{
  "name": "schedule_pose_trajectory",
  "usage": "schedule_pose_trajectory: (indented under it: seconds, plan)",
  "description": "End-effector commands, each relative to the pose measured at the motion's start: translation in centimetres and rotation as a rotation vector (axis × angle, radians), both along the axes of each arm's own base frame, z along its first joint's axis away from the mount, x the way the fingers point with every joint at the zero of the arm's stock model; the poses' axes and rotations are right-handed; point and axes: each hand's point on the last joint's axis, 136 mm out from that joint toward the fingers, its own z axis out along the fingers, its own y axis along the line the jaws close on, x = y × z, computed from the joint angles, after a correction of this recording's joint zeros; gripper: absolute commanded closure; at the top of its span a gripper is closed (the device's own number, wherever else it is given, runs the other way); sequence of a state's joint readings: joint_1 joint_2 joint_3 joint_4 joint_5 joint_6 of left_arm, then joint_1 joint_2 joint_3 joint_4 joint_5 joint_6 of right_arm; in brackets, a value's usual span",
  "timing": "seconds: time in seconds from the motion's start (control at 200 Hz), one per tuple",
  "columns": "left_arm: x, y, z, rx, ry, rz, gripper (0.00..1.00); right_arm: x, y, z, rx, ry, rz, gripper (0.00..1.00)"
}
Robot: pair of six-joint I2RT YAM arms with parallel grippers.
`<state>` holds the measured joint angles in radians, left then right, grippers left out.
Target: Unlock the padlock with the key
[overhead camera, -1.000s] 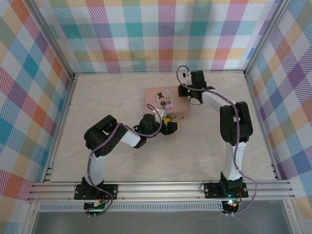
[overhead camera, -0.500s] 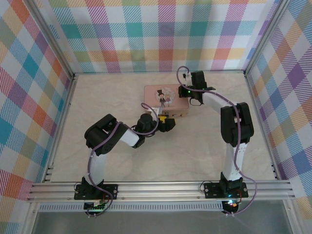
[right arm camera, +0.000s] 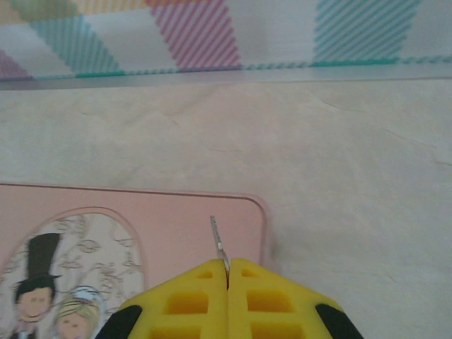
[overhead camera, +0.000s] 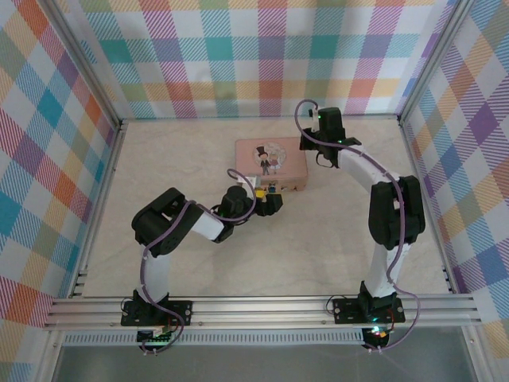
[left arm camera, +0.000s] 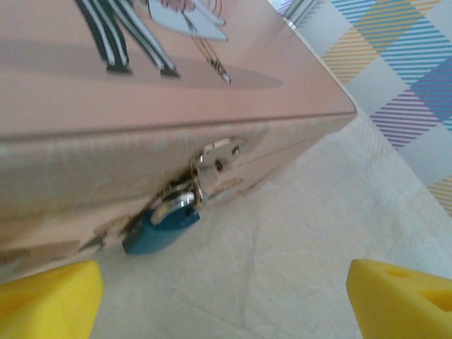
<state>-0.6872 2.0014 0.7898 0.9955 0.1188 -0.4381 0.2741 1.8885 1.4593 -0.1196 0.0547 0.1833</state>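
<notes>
Padlock (left arm camera: pixel 162 224) hangs on the tin's (left arm camera: pixel 176 92) near wall, before the wide-spread left gripper (left arm camera: pixel 222 293), ready for steadying; right gripper (right arm camera: pixel 227 289) pinches the key (right arm camera: pixel 219 244), blade out for insertion, over the tin's far-right corner

One padlock (left arm camera: pixel 161 224), one key (right arm camera: pixel 218 241), one pink tin (overhead camera: pixel 291 169).

Top view: bright, even, diffuse light from above; the arms throw only faint, soft shadows on the table (overhead camera: pixel 334 239), and focus is sharp across the frame

Left wrist view: soft overall. The yellow tips of the left gripper (left arm camera: pixel 226 307) are blurred in the bottom corners. The padlock (left arm camera: pixel 161 224) is slightly fuzzy, with a small white glint on its metal

Right wrist view: the right gripper (right arm camera: pixel 227 272) is out of focus up close, the key (right arm camera: pixel 219 244) is a thin soft sliver, and the lid of the tin (right arm camera: pixel 176 226) looks pale and washed
</notes>
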Motion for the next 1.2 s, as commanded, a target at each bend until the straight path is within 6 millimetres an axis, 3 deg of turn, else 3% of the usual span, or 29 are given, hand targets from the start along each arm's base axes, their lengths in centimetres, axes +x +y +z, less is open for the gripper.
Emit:
schedule_pose_trajectory:
  seconds: [0.0,0.32,0.555,0.78,1.195]
  plan:
    - [1.2,-0.6,1.1,0.058,-0.084,0.03,0.1,0.0,-2.4,-2.1,-0.059,0.055,-0.117,1.0]
    - [1.7,-2.2,0.1,0.157,-0.139,0.036,0.09,-0.2,-1.6,-5.4,-0.034,0.132,-0.106,1.0]
    - [2.2,-3.5,-0.5,0.174,-0.156,0.039,0.09,-0.6,0.2,-5.7,0.006,0.13,-0.041,1.0]
    - [1.9,-5.5,1.1,0.093,-0.155,-0.066,0.12,-1.2,1.3,-5.6,0.041,0.124,-0.006,1.0]
    - [2.6,-4.3,3.8,-0.148,-0.057,-0.114,0.21,-1.5,1.6,-5.4,0.056,0.114,0.013,1.0]
